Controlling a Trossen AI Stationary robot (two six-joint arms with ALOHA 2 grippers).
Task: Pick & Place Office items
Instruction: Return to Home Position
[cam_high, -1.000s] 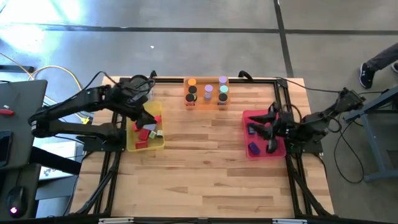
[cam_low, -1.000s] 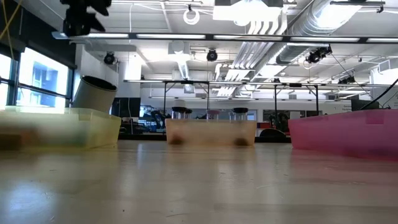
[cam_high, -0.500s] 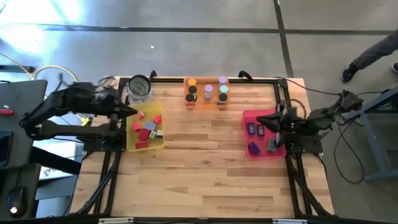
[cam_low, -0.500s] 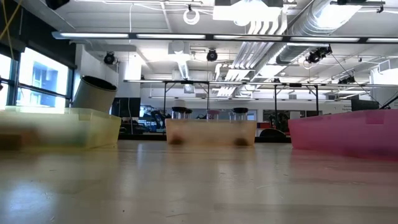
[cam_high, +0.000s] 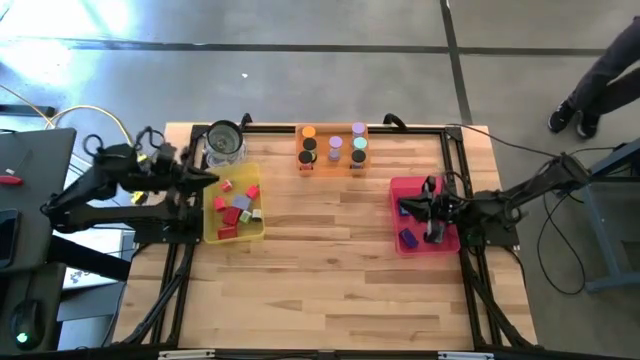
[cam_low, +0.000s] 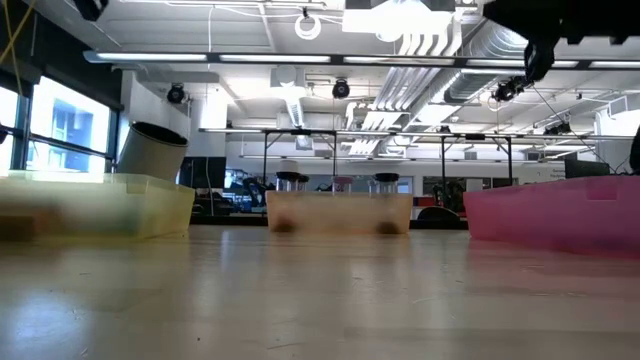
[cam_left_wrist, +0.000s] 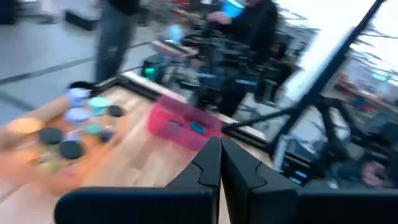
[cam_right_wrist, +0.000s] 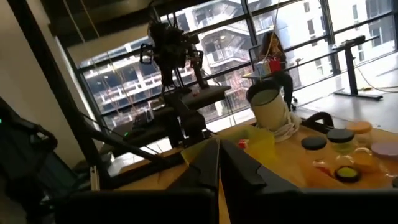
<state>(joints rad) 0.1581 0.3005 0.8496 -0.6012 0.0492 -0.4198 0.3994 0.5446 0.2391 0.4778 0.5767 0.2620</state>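
The table (cam_high: 330, 270) carried three trays: a yellow tray (cam_high: 252, 232) at its left edge, an orange tray (cam_high: 333, 128) at the far edge and a pink tray (cam_high: 400, 222) at the right edge. From above, my left arm (cam_high: 110, 185) lay beyond the left edge. My left hand (cam_high: 209, 178) was at the yellow tray's far left corner, near the black-rimmed bin (cam_high: 224, 142). My right hand (cam_high: 420, 208) hung over the pink tray. Each wrist view showed that hand's fingers pressed together, clenched on nothing.

Only the high view let me count. Seven cylinders (cam_high: 335, 144) stood in the orange tray, in columns of three, one and three. About eight little blocks (cam_high: 244, 216), mostly red, lay in the yellow tray. One dark-blue block (cam_high: 407, 238) showed plainly in the pink tray, and my right hand hid much of the rest. The low view gave just the three tray walls, their contents a blur. The left wrist view caught a teal piece (cam_left_wrist: 198, 127) in the pink tray.
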